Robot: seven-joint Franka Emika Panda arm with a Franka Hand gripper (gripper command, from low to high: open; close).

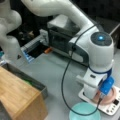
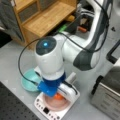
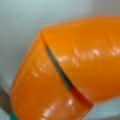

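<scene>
An orange, glossy, carrot-like toy [image 3: 65,70] with a dark slit across it fills the wrist view, a bit of green at its lower left end. In a front view it [image 2: 58,96] shows as an orange patch lying on a pink plate [image 2: 53,105] atop a white scale [image 2: 43,110]. My gripper [image 2: 59,93] is lowered right over it, its fingers hidden by the hand and the blue wrist mount. In a front view the gripper [image 1: 100,96] stands down on the same plate [image 1: 112,96] and scale [image 1: 112,107].
A teal bowl [image 1: 85,112] [image 2: 28,81] sits right beside the scale. A wooden shelf [image 1: 17,97] [image 2: 42,17], a grey tray [image 1: 30,80] and a metal oven-like appliance [image 1: 62,32] [image 2: 107,95] ring the grey table. A black cable [image 1: 65,75] loops from the arm.
</scene>
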